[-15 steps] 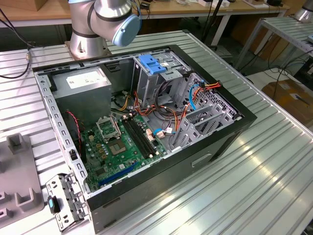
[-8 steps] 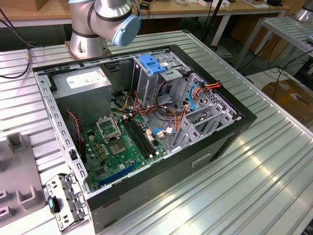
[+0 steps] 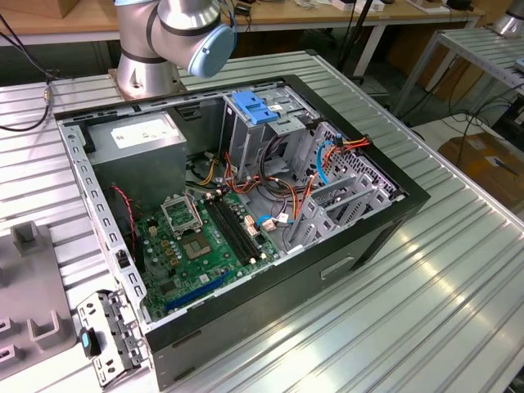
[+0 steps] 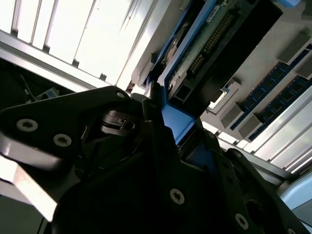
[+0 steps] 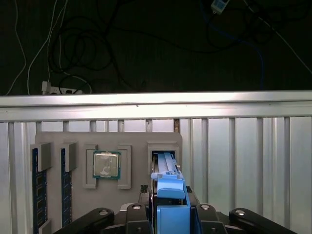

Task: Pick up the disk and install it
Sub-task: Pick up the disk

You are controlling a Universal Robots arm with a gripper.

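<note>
**Ribbed metal surface with the disk gripped on edge at its tray slot**

A ribbed metal surface (image 5: 234,146) carries a grey tray (image 5: 131,141), with dark floor and loose cables behind. The disk (image 5: 168,195) stands on edge at the tray's open slot. Whether it is still seated there cannot be told. The pincer (image 5: 168,210) is closed on the disk, with its fingers (image 4: 148,117) pressed against the blue carrier rail. In the second wrist view the disk's circuit-board face (image 4: 204,44) is exposed. A processor chip (image 5: 106,165) lies in the pocket beside the slot, with memory modules (image 5: 35,190) beyond it. In the exterior view an open computer case (image 3: 270,286) sits mid-surface, with the arm's base (image 3: 147,65) at its eleven o'clock.
</note>
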